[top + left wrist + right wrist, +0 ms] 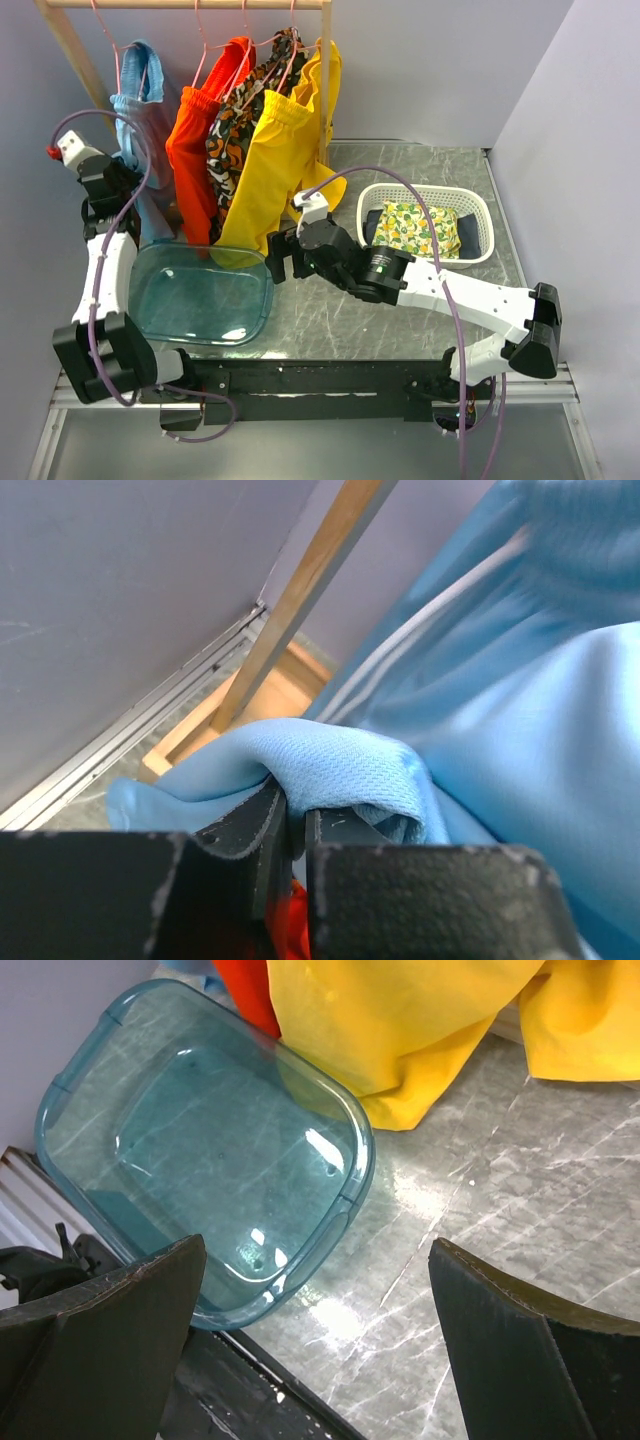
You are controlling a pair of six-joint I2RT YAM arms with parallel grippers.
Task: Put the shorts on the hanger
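White basket (487,225) holds patterned cloth (420,230); left claw (296,830) pinches shorts (330,765); right claw (318,1245) gapes beside tub (200,1130).

Grey marbled table (400,320). Resting directly on it: clear teal tub (200,295) by the near left edge; white slatted basket (430,189) well right of the tub, farther back; wooden rack foot (290,685) behind the tub.

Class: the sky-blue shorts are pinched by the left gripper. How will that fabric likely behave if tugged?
Probably floppy: the shorts bunch into a soft fold over the left gripper. Likely light, since a thin pink hanger seems to carry them in loose drapes. The mesh-like weave may hold in the grip, though a small pinch could slip.
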